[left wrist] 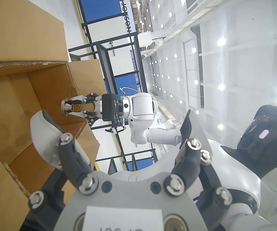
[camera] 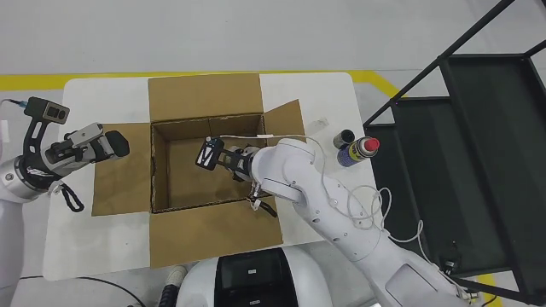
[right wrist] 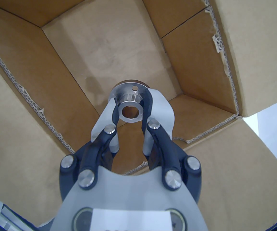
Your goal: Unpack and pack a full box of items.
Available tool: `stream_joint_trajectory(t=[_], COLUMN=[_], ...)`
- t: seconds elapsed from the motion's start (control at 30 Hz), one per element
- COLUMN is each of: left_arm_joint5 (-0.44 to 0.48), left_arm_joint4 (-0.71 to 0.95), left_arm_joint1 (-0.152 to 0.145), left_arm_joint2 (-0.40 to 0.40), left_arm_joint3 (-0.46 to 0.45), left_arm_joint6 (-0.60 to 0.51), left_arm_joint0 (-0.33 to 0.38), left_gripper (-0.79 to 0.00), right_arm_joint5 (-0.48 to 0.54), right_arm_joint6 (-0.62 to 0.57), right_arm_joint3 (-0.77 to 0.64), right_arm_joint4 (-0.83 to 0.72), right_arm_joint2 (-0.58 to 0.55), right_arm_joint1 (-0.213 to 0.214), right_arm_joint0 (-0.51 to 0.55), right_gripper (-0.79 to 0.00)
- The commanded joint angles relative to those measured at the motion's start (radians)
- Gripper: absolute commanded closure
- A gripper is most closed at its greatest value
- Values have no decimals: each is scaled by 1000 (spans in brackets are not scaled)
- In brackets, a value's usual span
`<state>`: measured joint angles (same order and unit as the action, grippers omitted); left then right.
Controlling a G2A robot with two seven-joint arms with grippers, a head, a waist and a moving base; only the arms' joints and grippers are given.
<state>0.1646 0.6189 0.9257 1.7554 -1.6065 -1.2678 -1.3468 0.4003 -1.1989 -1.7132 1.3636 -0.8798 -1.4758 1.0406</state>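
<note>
White table [camera: 94, 247], with the open cardboard box [camera: 205, 124] in the middle, flaps splayed out flat. The right arm bends in from the right side with its wrist over the opening. The right gripper [right wrist: 130, 103] points down into the box, pinched onto a little flanged metal bushing [right wrist: 128, 112] that's held clear of the box floor. The left gripper [camera: 107, 145] hangs sideways over the left flap, fingers [left wrist: 42, 131] spread wide, nothing in them. Two cans [camera: 357, 148] stand together near the table's right edge.
</note>
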Motion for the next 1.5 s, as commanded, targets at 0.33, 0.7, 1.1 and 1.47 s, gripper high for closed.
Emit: stream_joint_trajectory(t=[0.33,0.7,1.1,1.47], left_arm_joint5=[0,0,0,0], left_arm_joint4=[0,0,0,0], left_arm_joint1=[0,0,0,0], left_arm_joint2=[0,0,0,0], left_arm_joint3=[0,0,0,0], left_arm_joint6=[0,0,0,0], left_arm_joint0=[0,0,0,0], left_gripper=[-785,-785,-785,-785], right_arm_joint5=[0,52,-80,-65], right_arm_joint6=[0,-168,-301,-286], right_arm_joint3=[0,-194,-506,-637], right_arm_joint4=[0,-144,-266,-477], right_arm_joint2=[0,-74,-137,-426], right_arm_joint1=[0,25,188,343], right_arm_joint0=[0,42,84,251], right_gripper=[0,0,0,0])
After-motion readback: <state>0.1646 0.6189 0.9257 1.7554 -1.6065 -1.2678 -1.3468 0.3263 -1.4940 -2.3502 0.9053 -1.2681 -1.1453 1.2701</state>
